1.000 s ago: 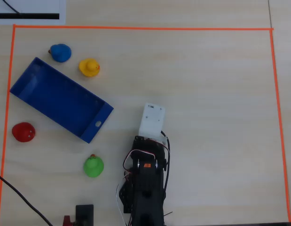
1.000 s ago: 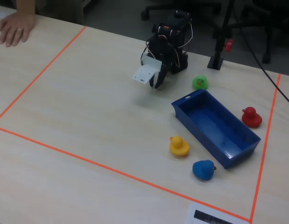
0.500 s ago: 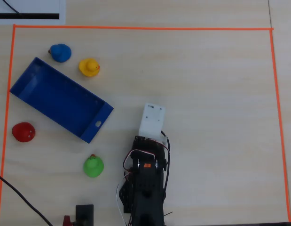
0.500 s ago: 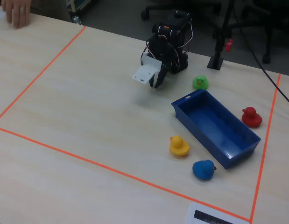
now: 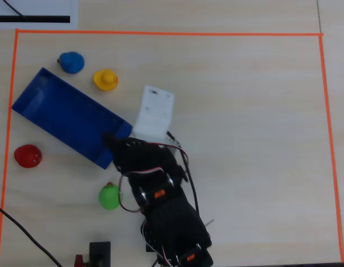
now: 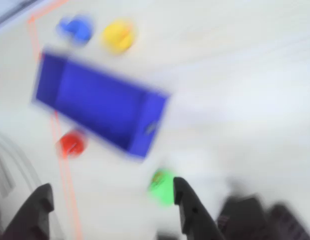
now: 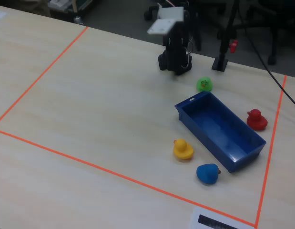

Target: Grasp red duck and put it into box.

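The red duck [image 5: 28, 156] stands on the table, left of the near end of the box [image 5: 60, 111], a long blue tray lying at a slant with nothing in it. In the blurred wrist view the red duck [image 6: 71, 144] is below the box [image 6: 94, 102], on the orange tape line. My gripper [image 6: 112, 197] is open and empty, high above the table, its two black fingers [image 6: 42, 202] wide apart. In the fixed view the red duck [image 7: 256, 119] is right of the box [image 7: 233, 152], well away from the arm [image 7: 176, 47].
A green duck [image 5: 109, 196] stands beside the arm [image 5: 160, 206]. A yellow duck [image 5: 105, 79] and a blue duck [image 5: 71, 62] stand beyond the box's far side. Orange tape [image 5: 160, 33] frames the work area. A black stand [image 5: 99, 253] and cables lie at the near edge.
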You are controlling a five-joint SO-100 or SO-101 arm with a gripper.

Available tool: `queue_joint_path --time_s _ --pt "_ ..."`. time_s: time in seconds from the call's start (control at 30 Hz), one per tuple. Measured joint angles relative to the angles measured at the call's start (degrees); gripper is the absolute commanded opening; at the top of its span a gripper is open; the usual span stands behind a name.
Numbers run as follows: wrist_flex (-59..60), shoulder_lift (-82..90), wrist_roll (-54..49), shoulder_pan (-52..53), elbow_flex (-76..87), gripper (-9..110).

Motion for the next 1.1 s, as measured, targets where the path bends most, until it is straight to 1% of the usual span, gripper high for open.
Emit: queue_joint_path --time_s 0.1,0.2,0.33,0.5,0.6,0.73,1.0,1.1 --pt "-0.2 -13.6 6.5 -11.5 -1.8 39" --pt "-6.2 -25.0 10.0 -19.9 -1.8 39" --pt "-12.7 -38.8 11.5 -24.3 -5.4 39" --pt "-14.9 -51.6 14.0 -29.5 -15.7 40" --pt "-15.9 -55.6 15.8 -32.3 -19.7 39" --pt "-17.9 -56.1 18.5 -36.0 -22.3 39" --pt "-25.4 -59.8 19.1 -35.2 -23.5 39" --pt "-27.7 -60.8 17.9 -35.5 -21.3 39"
